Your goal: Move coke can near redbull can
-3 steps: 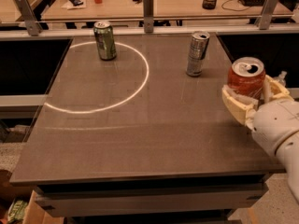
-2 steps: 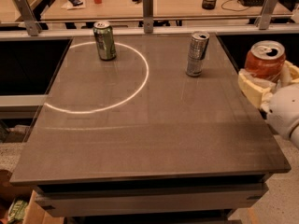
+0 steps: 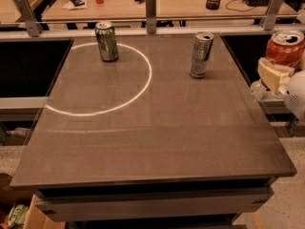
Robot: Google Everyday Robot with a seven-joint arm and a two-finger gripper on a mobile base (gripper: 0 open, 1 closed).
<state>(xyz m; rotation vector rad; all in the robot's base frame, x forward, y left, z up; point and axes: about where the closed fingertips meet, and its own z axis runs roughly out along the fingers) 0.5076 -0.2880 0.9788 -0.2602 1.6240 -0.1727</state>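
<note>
**Tool clenched on coke, at right of bench**

- Tool [image 3: 287, 66] sits at the far right of the view, partly cut off by the frame edge. Its cream fingers [image 3: 272, 74] are closed around the lower body of the coke [image 3: 286, 46].
- The coke is upright in the tool, silver top showing with the tab opening visible. It looks to be past the right edge of the bench [image 3: 157, 142] and not resting on the top.
- The white arm housing [image 3: 296, 95] is just below and behind the tool, at the frame edge.
- The redbull [image 3: 201, 55] is to the tool's left, upright on the bench near its far right corner. It is apart from the coke, with bare bench top and the bench edge between them.
- The green can [image 3: 106, 41] is well to the tool's left, beyond the redbull and a bit further back. It stands upright on the far arc of a light ring [image 3: 90, 113] cast on the bench.
- The ring covers the bench half away from the tool. The redbull stands outside it.
</note>
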